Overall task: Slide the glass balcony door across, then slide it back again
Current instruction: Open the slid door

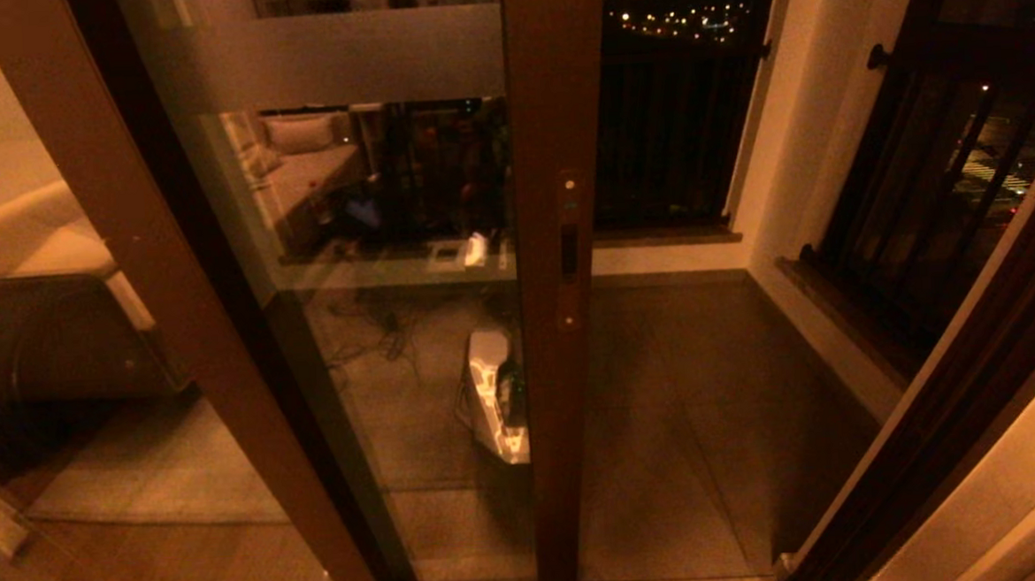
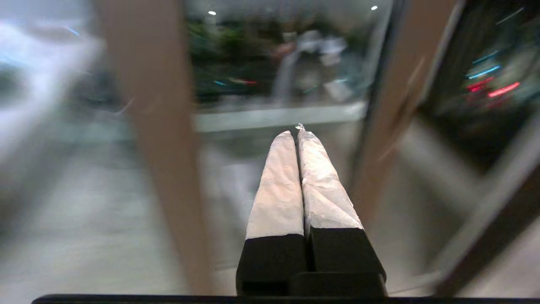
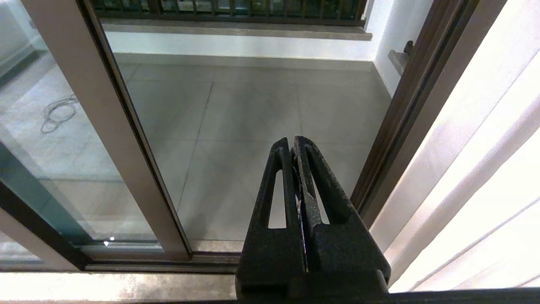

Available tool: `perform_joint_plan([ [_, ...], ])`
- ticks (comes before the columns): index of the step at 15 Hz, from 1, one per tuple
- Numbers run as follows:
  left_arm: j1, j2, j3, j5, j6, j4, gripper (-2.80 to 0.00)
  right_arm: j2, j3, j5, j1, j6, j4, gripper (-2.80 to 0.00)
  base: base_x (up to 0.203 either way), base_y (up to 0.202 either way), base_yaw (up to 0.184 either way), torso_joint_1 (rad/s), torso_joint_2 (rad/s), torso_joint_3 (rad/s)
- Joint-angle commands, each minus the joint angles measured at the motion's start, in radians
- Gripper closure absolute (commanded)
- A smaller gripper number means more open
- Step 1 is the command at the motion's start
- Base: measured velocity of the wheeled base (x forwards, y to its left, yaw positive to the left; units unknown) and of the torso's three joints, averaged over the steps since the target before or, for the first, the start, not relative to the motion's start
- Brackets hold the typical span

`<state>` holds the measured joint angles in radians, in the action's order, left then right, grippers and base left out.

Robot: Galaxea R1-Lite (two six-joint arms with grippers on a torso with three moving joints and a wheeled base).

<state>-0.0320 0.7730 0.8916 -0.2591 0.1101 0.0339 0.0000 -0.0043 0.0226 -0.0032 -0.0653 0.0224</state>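
The glass balcony door (image 1: 371, 201) stands partly slid across. Its frosted band (image 1: 337, 61) runs along the top and its brown right stile (image 1: 564, 341) carries a recessed handle (image 1: 569, 252). Neither gripper shows in the head view. My left gripper (image 2: 294, 131) is shut, with white-wrapped fingers (image 2: 278, 185) pressed together. It points at the door's pane near the pale low wall seen through the glass, between two brown stiles. My right gripper (image 3: 292, 143) is shut and empty, hanging before the open gap beside the door's stile (image 3: 105, 126).
Through the gap lies the tiled balcony floor (image 1: 683, 406), with black railings (image 1: 669, 141) behind and on the right (image 1: 938, 198). The dark door jamb (image 3: 405, 105) and a pale curtain (image 3: 485, 169) bound the right side. The floor track (image 3: 168, 257) runs below. A sofa (image 1: 37, 254) shows on the left.
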Motion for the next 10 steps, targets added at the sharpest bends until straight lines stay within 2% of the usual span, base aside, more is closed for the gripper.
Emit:
perform_joint_plan([
  [1,-0.046,0.269,0.188,-0.007,0.122,-0.059,0.00,0.002,0.000,0.000,0.000,-0.001,0.001,0.00,0.000,0.000,0.000,0.000,0.00,0.000],
  [3,-0.171,0.339,0.251,-0.016,0.201,-0.106,0.00,0.002,0.000,0.000,0.000,-0.002,0.001,0.00,0.000,0.000,0.000,0.000,0.00,0.000],
  [5,-0.282,0.394,0.268,-0.019,0.234,-0.103,0.00,0.002,0.000,0.000,-0.001,-0.001,0.001,0.00,0.000,0.000,0.000,0.000,0.00,0.000],
  [8,-0.330,0.542,0.380,-0.016,0.236,-0.202,0.00,0.002,0.000,0.000,-0.001,-0.001,0.001,0.00,0.000,0.000,0.000,0.000,0.00,0.000],
  [10,-0.412,0.591,0.467,-0.011,0.235,-0.318,0.00,0.002,0.000,0.000,0.000,-0.001,0.001,0.00,0.000,0.000,0.000,0.000,0.00,0.000],
])
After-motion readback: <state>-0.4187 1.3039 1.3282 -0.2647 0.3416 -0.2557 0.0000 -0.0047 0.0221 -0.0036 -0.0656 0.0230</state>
